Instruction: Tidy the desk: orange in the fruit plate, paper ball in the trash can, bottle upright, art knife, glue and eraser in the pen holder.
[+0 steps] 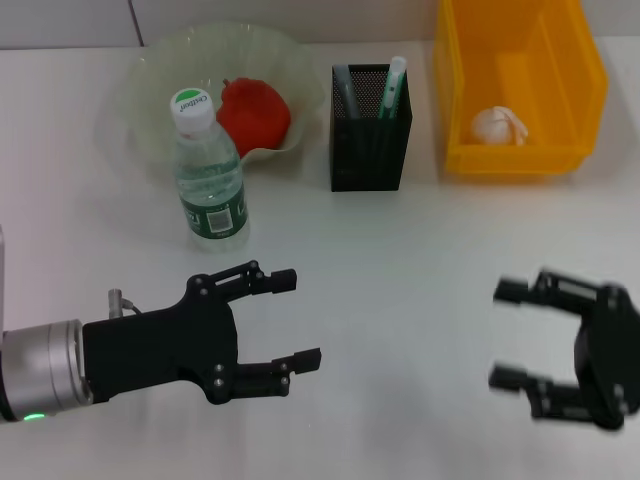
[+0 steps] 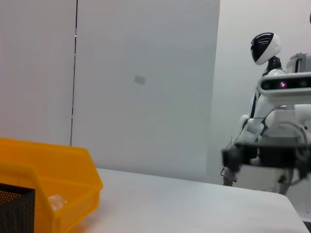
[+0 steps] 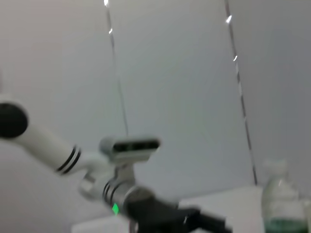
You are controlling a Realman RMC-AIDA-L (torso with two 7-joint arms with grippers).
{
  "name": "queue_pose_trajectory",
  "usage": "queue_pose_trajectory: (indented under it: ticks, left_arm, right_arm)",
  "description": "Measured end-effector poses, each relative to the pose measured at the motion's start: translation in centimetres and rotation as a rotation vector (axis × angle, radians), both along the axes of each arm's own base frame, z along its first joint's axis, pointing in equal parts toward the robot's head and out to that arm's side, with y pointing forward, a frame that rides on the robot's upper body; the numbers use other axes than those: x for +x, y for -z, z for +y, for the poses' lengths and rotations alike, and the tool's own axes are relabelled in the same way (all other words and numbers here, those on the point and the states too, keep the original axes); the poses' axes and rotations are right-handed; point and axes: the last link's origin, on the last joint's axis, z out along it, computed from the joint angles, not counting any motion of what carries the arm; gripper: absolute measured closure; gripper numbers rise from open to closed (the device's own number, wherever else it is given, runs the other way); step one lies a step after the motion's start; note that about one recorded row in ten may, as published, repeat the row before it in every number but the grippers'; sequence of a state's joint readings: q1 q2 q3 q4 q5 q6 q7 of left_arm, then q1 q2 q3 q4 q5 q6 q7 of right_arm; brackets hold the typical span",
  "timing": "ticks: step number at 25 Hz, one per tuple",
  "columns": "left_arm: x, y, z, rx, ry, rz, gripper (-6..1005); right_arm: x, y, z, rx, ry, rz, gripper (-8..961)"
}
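A red-orange round fruit, the orange (image 1: 255, 112), lies in the translucent fruit plate (image 1: 150, 90). Just in front of the plate the bottle (image 1: 208, 170) stands upright with its green cap on. The black mesh pen holder (image 1: 370, 125) holds a green-and-white stick, likely the glue (image 1: 393, 88), and a dark handle, likely the art knife (image 1: 347, 92). The eraser is out of view. The paper ball (image 1: 500, 127) rests inside the yellow trash can (image 1: 560, 60). My left gripper (image 1: 297, 320) hovers open at the near left. My right gripper (image 1: 505, 335) is open at the near right. Both are empty.
The left wrist view shows the yellow trash can (image 2: 58, 165), a corner of the pen holder (image 2: 14, 208) and my right gripper (image 2: 238, 158) farther off. In the right wrist view the bottle (image 3: 284, 204) stands beyond my left arm (image 3: 141, 208). White desk lies between the grippers.
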State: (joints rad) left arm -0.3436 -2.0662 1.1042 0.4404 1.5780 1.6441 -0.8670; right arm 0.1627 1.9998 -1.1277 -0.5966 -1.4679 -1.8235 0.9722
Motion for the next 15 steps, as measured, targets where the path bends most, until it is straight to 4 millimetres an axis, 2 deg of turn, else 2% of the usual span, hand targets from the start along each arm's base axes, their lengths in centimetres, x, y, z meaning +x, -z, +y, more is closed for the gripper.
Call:
queue_pose_trajectory:
  ticks: [4,15]
  left_arm:
    - [-0.02,0.02,0.07,-0.001,-0.004,0.003,155]
    - [-0.26,0.02,-0.28,-0.005,-0.013,0.001,155]
  right_arm:
    - [0.56,0.43,-0.57,-0.023,0.004,-0.045,184]
    - [0.54,0.88,-0.25,-0.004,0.007,-0.078,187]
